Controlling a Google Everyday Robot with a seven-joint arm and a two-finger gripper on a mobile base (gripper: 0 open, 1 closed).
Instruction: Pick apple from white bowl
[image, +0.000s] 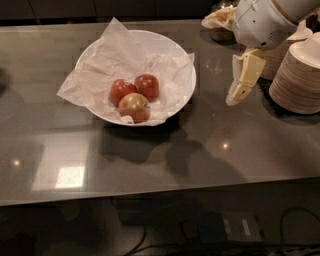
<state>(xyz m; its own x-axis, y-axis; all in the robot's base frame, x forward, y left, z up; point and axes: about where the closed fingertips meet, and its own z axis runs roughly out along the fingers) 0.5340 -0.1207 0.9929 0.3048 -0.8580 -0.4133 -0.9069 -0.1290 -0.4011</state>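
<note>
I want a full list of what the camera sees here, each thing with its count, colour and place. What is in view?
counter: one, glossy grey, fills most of the view
white bowl: one, white, on the counter left of centre
paper sheet: one, white, crumpled, lines the bowl
left red apple: one, deep red, in the bowl
right red apple: one, deep red, in the bowl, beside the left one
paler apple: one, yellow-orange with a red blush, in the bowl, in front of the two
stacked disposable bowls: one stack or more, beige, right edge of the counter
cables: a few, dark, below the counter
arm: one, white, top right
gripper: one, pale yellow, pointing down over the counter, right of the bowl
</note>
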